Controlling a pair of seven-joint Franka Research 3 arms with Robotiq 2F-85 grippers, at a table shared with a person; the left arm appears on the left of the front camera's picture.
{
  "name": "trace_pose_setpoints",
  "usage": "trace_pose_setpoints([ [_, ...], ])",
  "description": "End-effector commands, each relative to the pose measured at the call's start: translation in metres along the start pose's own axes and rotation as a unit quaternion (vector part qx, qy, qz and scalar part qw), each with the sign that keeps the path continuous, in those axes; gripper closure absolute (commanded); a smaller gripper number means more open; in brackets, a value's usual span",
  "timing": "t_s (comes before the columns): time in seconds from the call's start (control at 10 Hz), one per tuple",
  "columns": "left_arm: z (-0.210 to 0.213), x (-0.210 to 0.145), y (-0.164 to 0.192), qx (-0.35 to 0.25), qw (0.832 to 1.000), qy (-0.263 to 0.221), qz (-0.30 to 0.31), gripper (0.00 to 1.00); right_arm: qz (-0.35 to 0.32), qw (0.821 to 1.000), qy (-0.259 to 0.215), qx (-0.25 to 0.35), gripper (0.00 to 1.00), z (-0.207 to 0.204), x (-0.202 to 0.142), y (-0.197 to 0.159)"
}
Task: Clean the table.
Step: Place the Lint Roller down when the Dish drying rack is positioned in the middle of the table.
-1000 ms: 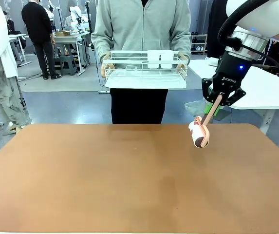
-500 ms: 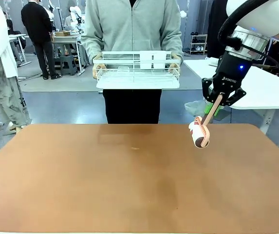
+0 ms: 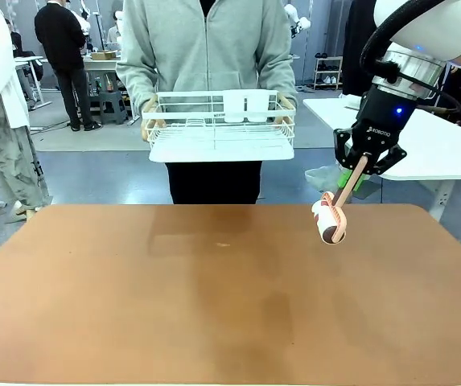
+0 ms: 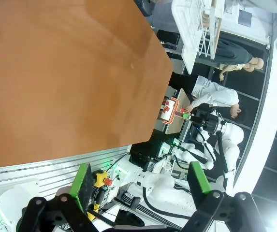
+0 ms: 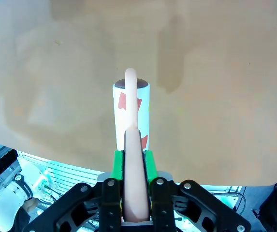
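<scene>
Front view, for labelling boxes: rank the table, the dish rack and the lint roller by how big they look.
1. Table, largest.
2. Dish rack, held by the person at the far side.
3. Lint roller, smallest, hanging from the right gripper.

The right arm (image 3: 423, 32) is white with a black cable and a small blue light. Its black gripper (image 3: 367, 161) has green pads. The person (image 3: 206, 48) wears a grey zip hoodie.

From the near side we face across the desk (image 3: 230, 305); our left wrist looks along it sideways, our right wrist down, close above it.
</scene>
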State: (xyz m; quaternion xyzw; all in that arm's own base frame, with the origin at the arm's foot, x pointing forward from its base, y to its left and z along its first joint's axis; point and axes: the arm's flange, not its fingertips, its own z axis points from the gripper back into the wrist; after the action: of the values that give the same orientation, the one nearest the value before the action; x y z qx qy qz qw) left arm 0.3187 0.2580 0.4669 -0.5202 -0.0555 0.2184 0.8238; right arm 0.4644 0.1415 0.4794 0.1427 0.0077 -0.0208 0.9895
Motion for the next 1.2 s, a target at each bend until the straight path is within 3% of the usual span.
trace_pose_setpoints([
  [0.0,0.0031,-0.0019,0.0004,-0.004,1.000,0.001,-0.006,0.00,-0.012,1.000,0.000,0.002,0.79,0.0040,-0.0039,0.0033],
  [1.1,0.0031,-0.0019,0.0004,-0.004,1.000,0.001,-0.006,0.00,-0.012,1.000,0.000,0.002,0.79,0.0040,-0.0039,0.0033],
])
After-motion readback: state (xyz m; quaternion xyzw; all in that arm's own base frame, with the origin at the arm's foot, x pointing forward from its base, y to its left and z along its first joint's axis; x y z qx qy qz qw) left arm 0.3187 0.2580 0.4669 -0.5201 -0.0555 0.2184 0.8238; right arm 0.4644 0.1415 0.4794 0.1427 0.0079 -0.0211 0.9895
